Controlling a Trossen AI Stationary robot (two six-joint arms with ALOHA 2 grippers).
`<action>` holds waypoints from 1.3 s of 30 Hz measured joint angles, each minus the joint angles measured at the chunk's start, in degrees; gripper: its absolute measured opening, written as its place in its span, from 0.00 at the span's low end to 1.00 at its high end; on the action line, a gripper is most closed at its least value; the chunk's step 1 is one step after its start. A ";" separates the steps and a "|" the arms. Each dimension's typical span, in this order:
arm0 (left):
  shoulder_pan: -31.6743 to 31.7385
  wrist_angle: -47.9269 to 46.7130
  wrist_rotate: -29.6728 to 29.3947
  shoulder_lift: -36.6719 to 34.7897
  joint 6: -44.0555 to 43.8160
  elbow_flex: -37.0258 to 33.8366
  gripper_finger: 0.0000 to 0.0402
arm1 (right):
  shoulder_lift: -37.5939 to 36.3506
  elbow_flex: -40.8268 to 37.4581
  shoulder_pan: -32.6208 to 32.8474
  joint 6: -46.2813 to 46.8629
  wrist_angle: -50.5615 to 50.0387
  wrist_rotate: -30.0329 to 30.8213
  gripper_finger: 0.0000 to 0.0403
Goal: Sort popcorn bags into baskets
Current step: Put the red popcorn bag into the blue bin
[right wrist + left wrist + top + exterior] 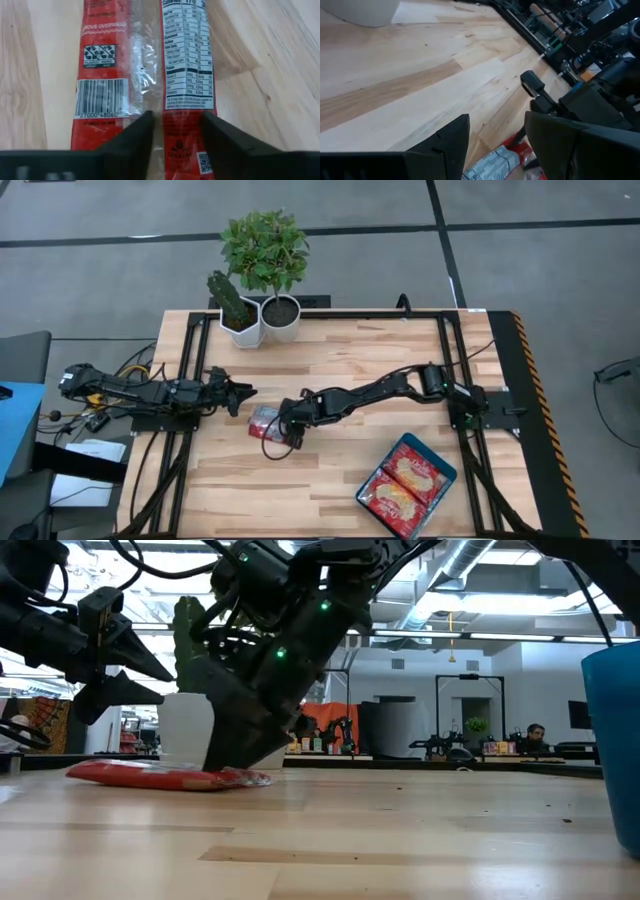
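One red popcorn bag [262, 420] lies flat on the wooden table, printed back face up; it also shows in the low view [160, 775] and the right wrist view [125, 60]. My right gripper [177, 132] is open and reaches down onto the bag's end toward the table's right edge [235, 765]. My left gripper [240, 393] is open and empty, held above the table just left of the bag, which shows below its fingers [492, 164]. The teal tray [452, 473] at the near right holds two more bags [415, 470], lying flat side by side. My right gripper comes at the bag from above, slanting down from the table's right, its fingers apart over the bag's back face beside the clear centre seam [150, 100]. The fingertips [135, 135] touch the bag. The bag lies flat on the table.
Two white plant pots [262, 325] with green plants stand at the table's far edge, behind my left gripper. Black frame rails [185, 370] run along the table's left and right sides. The tray's wall [612, 740] shows at the right in the low view.
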 joint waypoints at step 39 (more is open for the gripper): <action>-0.01 -0.02 0.03 0.08 -0.42 -0.02 0.46 | -8.05 -0.45 1.26 13.80 -11.41 -4.88 0.51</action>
